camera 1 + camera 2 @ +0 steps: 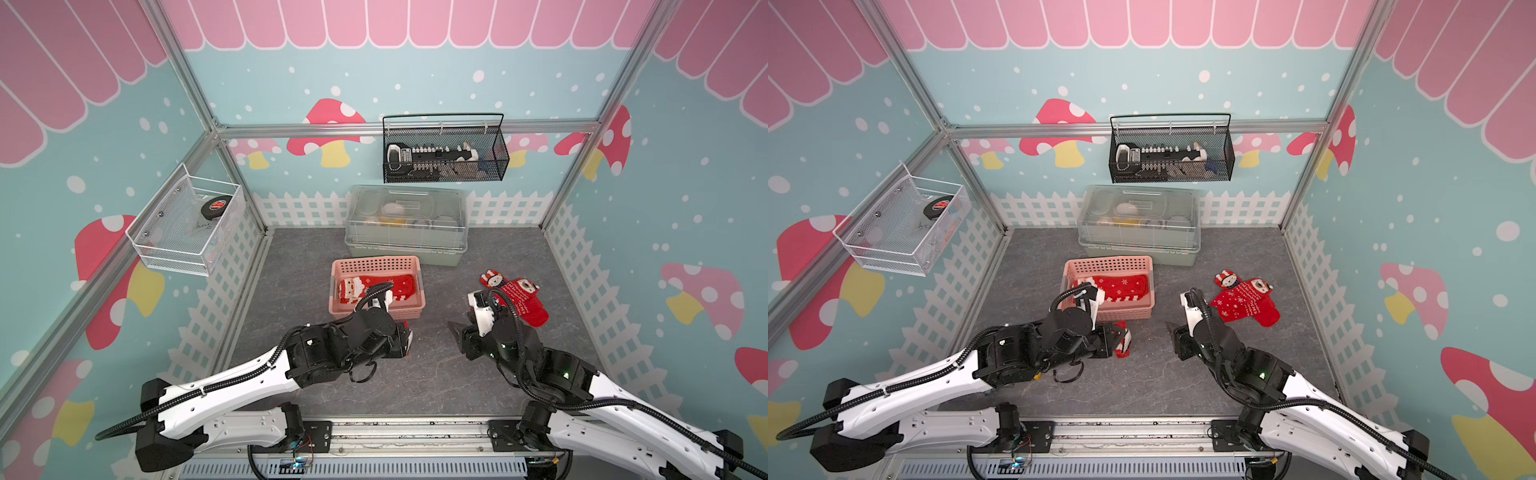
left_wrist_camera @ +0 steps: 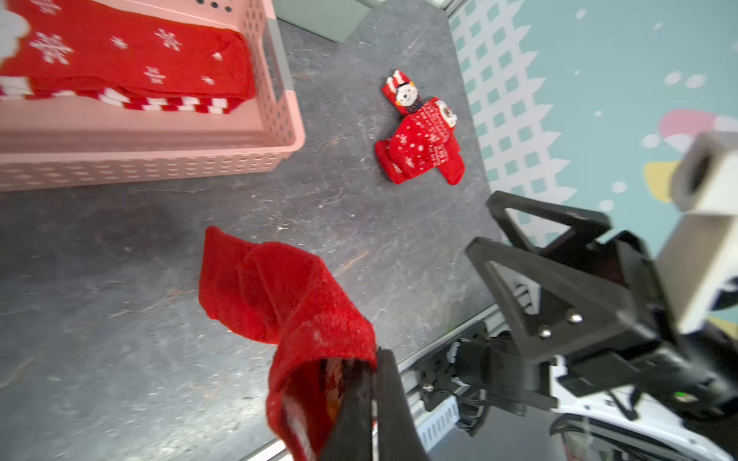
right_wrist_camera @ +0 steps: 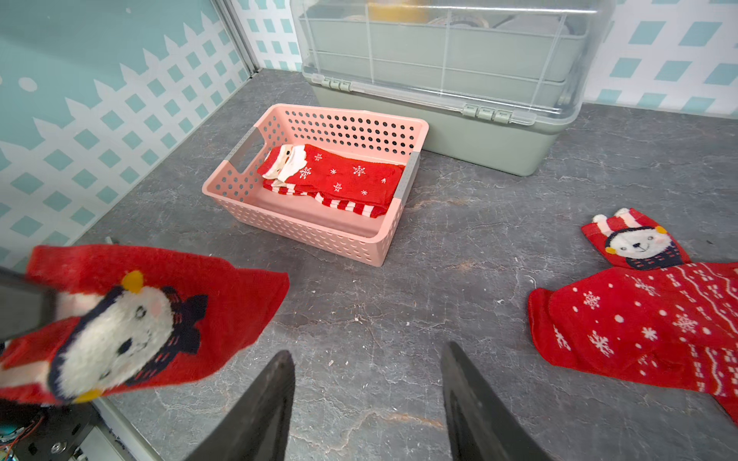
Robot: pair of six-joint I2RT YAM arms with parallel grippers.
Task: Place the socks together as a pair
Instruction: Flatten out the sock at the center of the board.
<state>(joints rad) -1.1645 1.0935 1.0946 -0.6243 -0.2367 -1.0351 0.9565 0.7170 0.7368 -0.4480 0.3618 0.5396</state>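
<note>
Grey stone-patterned table (image 1: pixel 415 386), enclosed by printed walls, with both arms reaching in from the near edge. A lidded box (image 1: pixel 405 224) is set at the middle of the far edge, closed and clear of the work.

Just in front of it, left of centre, a pink basket (image 1: pixel 376 262) is placed within the left arm's reach. Stacked socks (image 1: pixel 403 282) are laid flat in it, a snowflake one with a Santa cuff on top and a white-striped one beneath, presumably as a pair already put together.

Toward the right edge, crossed socks (image 1: pixel 530 303) are laid on the bare table, a snowflake-patterned one partly over one with a bear face and striped cuff. These are judged to be loose socks still to be paired, kept well apart from the basket.

A held sock (image 2: pixel 287 295) is hung over the table just in front of the basket's near wall. It is pinched at the cuff end so that the foot drops free; whether its tip touches the table cannot be told. Its bear face (image 3: pixel 120 331) appears to match the one at the right edge, so it is judged to belong with it.

The left gripper (image 2: pixel 373 383) is clenched on that cuff. The right gripper (image 3: pixel 367 351) is spread with nothing between its jaws. It is held low over the table between the held sock and the crossed socks and pointed toward the table's middle, presumably to take the hanging sock over.
</note>
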